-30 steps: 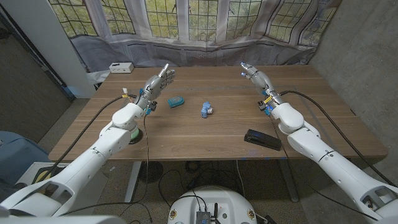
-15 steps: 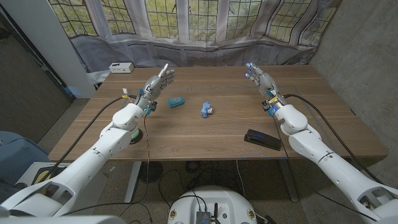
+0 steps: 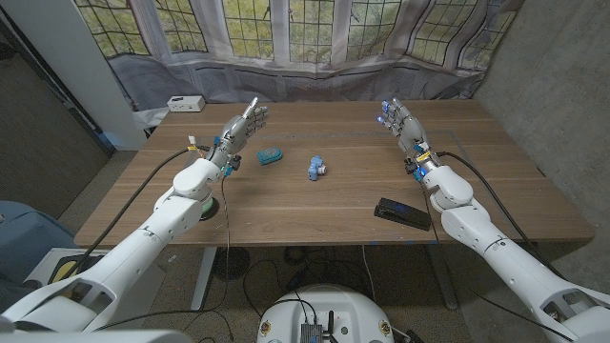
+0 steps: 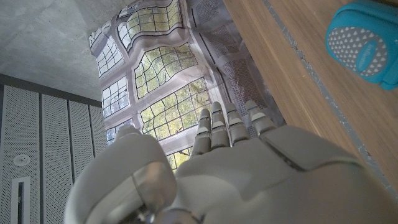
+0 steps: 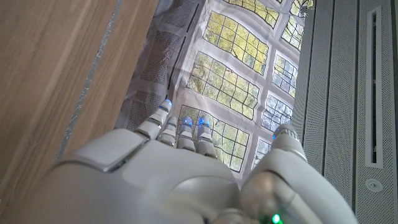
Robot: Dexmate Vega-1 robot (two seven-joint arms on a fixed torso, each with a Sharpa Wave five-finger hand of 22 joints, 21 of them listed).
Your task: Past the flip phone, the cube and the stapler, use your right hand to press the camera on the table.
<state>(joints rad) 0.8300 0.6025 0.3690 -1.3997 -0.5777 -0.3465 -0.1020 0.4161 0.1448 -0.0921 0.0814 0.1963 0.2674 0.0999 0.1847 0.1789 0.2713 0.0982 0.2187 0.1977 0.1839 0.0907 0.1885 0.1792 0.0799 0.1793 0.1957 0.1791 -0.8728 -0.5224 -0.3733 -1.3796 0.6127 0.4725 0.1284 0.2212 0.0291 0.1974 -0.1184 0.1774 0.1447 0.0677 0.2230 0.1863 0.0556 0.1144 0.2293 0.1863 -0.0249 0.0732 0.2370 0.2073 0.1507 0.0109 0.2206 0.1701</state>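
Fingers seen apart and empty on both hands, from the head camera: found the right hand (image 3: 400, 122) raised over the far right part of the wooden table (image 3: 286, 205), fingertips lit blue, touching nothing. Found the left hand (image 3: 243, 127) raised likewise over the far left part, just beside a teal object (image 3: 270, 155) but apart from it.

Noted a small blue-and-white object (image 3: 316, 168) near the table's middle, between the two hands and well apart from the right one. Could not tell for certain which of these two small things was the camera. Spotted a black stapler (image 3: 401, 213) near the front edge, beside the right forearm, and a white box (image 3: 185, 103) at the far left corner.

From the left wrist, looked along the palm of the left hand (image 4: 249, 168), fingers straight and close side by side, thumb off to one side; caught the teal object (image 4: 364, 43) large on the wood, its face dotted, a detail lost to the head camera. From the right wrist, saw the right hand's palm (image 5: 168, 174) against a curtain printed with windows (image 5: 236, 56), with only bare wood beside it.
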